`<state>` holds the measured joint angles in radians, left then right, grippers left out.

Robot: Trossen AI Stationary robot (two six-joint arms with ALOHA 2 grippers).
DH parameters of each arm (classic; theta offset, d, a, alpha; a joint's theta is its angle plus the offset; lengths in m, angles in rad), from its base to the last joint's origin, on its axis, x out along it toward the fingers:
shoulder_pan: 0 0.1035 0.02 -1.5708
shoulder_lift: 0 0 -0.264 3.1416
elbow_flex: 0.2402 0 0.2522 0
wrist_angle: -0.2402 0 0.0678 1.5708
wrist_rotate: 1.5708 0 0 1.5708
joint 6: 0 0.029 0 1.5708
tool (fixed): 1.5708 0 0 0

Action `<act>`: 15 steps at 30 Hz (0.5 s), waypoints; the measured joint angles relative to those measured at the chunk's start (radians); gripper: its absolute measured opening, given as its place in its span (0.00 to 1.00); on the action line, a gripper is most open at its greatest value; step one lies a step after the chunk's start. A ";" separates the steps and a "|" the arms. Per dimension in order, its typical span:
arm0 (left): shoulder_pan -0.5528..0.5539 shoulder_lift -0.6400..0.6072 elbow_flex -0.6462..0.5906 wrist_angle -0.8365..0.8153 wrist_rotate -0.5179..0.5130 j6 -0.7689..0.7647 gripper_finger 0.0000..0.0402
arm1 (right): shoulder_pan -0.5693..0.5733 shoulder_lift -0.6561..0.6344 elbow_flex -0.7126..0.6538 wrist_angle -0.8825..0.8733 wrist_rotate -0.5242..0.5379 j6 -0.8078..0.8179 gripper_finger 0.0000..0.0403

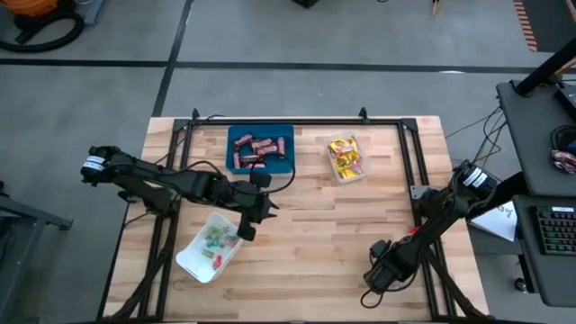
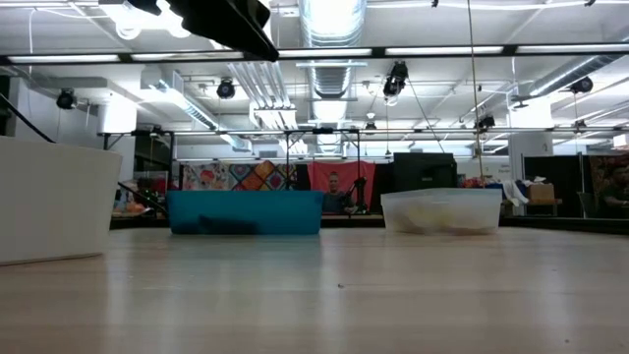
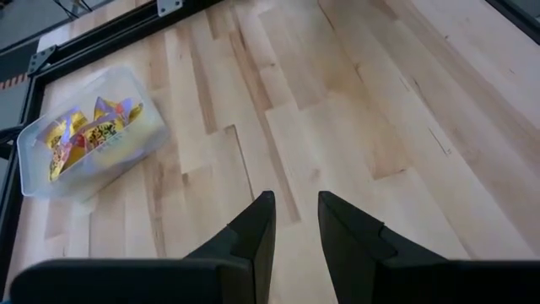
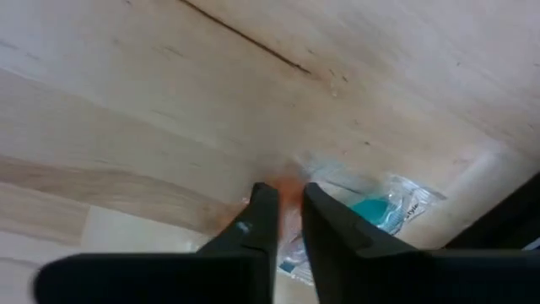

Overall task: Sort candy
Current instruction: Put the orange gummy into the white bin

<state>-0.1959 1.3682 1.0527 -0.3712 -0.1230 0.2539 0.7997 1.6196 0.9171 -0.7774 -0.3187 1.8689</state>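
Right gripper (image 4: 285,221) is bent down at the table (image 1: 333,225) edge, well away from the white tray (image 1: 200,261) — fingers nearly closed beside a clear-wrapped blue sweet (image 4: 378,209); its long axis cannot be told. Left gripper (image 3: 295,221) hovers beside the white tray, fingers slightly parted, empty.
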 joint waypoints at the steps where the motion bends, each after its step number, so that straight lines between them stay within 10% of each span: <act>1: 0.000 0.000 0.000 0.002 0.000 0.000 0.19 | -0.002 -0.002 -0.001 -0.001 0.000 -0.003 0.08; 15: 0.000 0.000 0.000 0.022 -0.009 -0.077 0.19 | -0.073 -0.172 0.000 0.020 0.291 -0.126 0.02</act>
<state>-0.1963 1.3682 1.0523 -0.3496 -0.1323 0.1773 0.7263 1.4479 0.9169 -0.7577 -0.0275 1.7428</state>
